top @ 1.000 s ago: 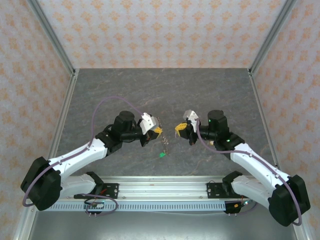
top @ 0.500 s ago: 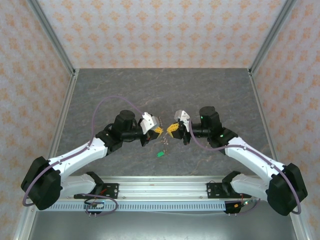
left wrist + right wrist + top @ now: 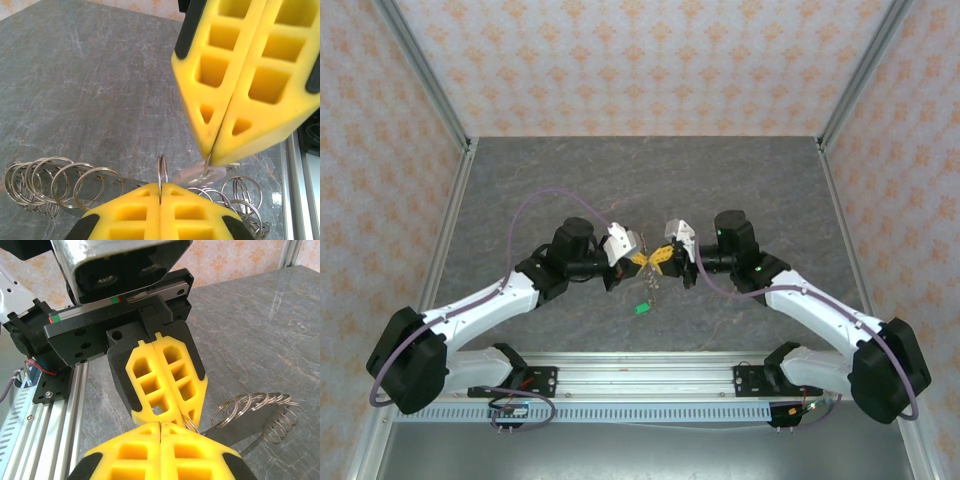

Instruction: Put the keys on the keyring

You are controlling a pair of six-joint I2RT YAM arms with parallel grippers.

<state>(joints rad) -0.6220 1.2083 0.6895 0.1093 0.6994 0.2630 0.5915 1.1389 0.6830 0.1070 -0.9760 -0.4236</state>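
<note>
My left gripper (image 3: pixel 642 260) and right gripper (image 3: pixel 662 258) meet tip to tip above the middle of the table. The keyring (image 3: pixel 50 177) is a chain of linked silver rings that hangs below them, with its green tag (image 3: pixel 641 309) lowest. In the left wrist view my left gripper (image 3: pixel 161 186) is shut on one upright ring (image 3: pixel 162 170) of that chain. The right gripper (image 3: pixel 210 155) comes in from above, shut on a thin wire loop that runs through the head of a whitish key (image 3: pixel 197 176). The tan-headed key is out of view.
Grey marbled tabletop (image 3: pixel 570 180) lies all around, fenced by patterned walls and metal posts. The aluminium base rail (image 3: pixel 640 365) runs along the near edge. A flat grey strip (image 3: pixel 240 426) runs along under the chain's rings.
The right gripper has travelled left until its tips touch the left gripper's. The left gripper has barely moved. The chain and green tag hang much as before.
</note>
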